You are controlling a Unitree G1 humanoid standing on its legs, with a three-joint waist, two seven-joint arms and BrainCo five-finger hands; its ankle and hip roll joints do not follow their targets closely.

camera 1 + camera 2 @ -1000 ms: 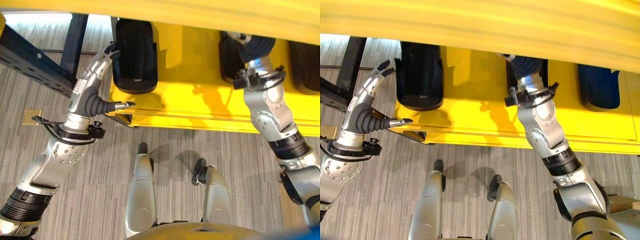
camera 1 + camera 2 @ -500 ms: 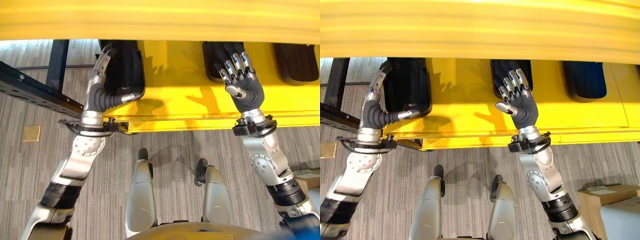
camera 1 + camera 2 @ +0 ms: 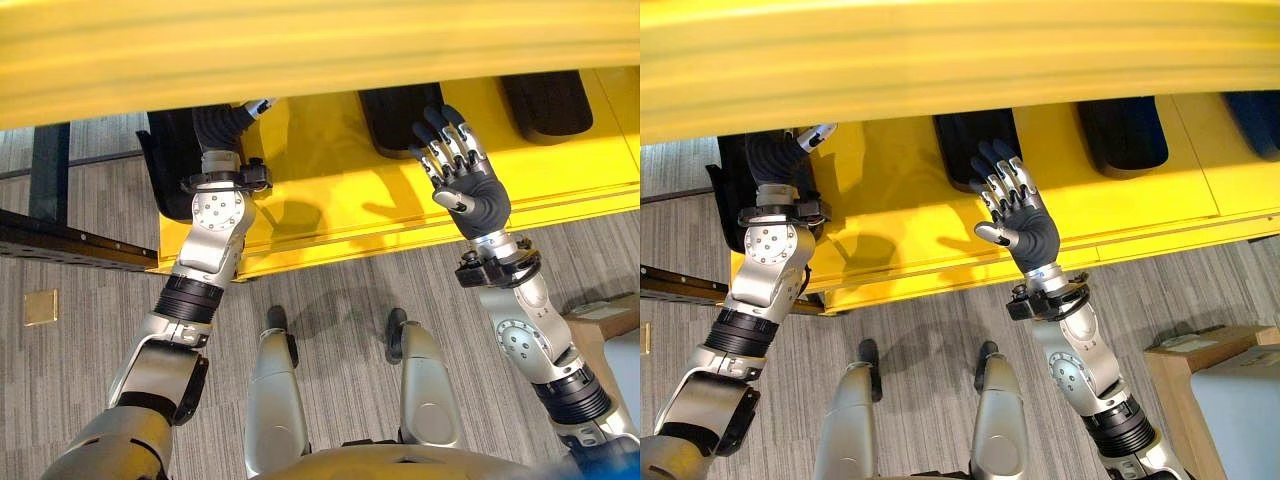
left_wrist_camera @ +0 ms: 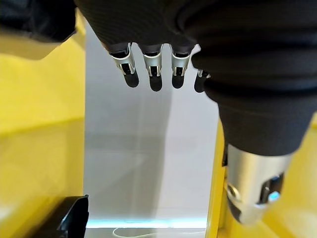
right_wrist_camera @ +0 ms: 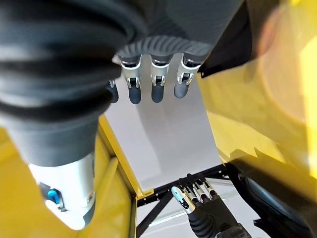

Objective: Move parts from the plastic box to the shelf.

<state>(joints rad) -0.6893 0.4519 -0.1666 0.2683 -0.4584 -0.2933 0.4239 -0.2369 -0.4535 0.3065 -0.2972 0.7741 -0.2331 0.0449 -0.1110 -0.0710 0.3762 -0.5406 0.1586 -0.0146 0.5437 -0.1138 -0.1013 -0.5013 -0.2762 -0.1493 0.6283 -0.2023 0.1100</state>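
Parts, dark and oblong with rounded ends, lie in a row on the yellow shelf point(image 3: 330, 195), each separate from the next. None is in either hand.

Fingers point(image 3: 447, 150) of the right hand point(image 3: 472, 192) are straight and spread, holding nothing. The hand is raised with its palm towards the camera, in front of the second part point(image 3: 398, 112) in the row, its fingertips overlapping that part's near end; whether they touch it cannot be told. Another part point(image 3: 545, 100) lies further to the robot's right, apart from the hand.

Fingers point(image 4: 154, 69) of the left hand point(image 3: 222, 122), seen from its own wrist camera, are straight and spread and hold nothing. From the head camera this hand reaches in at the left end of the shelf, over the leftmost part point(image 3: 170, 170), with its fingertips hidden under the shelf's upper yellow edge.

A black metal frame point(image 3: 70, 245) runs beside the shelf on the robot's left. A cardboard box point(image 3: 605, 320) sits on the grey carpet point(image 3: 330, 290) to the robot's right. The plastic box cannot be made out.

Risks from here, as a judgement: both hands are close to parts already placed, so a careless pull back could nudge one towards the shelf's front lip. The left wrist sits tight under the upper edge and could catch on it as the arm comes out.
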